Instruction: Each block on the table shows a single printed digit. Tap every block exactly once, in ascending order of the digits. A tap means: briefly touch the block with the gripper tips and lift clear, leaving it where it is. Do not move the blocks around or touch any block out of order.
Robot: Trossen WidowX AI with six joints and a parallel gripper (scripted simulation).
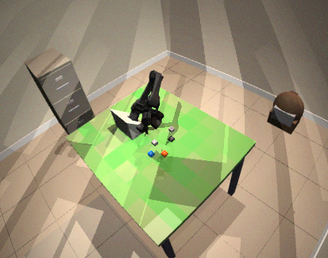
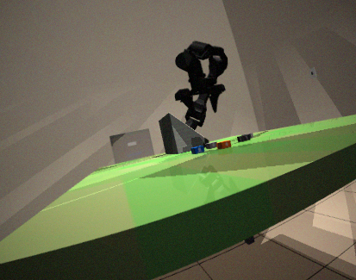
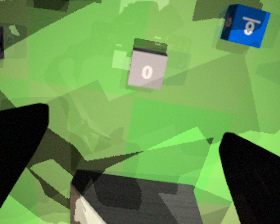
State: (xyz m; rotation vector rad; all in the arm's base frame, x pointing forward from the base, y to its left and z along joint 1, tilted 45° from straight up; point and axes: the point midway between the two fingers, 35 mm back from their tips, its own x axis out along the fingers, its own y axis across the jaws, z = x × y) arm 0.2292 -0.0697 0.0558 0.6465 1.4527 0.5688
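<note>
In the wrist view a pale grey block printed 0 lies on the green table, ahead of my open, empty gripper and apart from both fingers. A blue block with a digit like 6 or 9 lies to the upper right. In the top view my gripper hangs just behind the pale block. The blue block, an orange block, a black block and a grey block lie close together.
A grey wedge-shaped object stands on the table right beside the arm, and its top edge shows under my fingers in the wrist view. A filing cabinet stands off the table at the left. A brown object is on the floor at the right.
</note>
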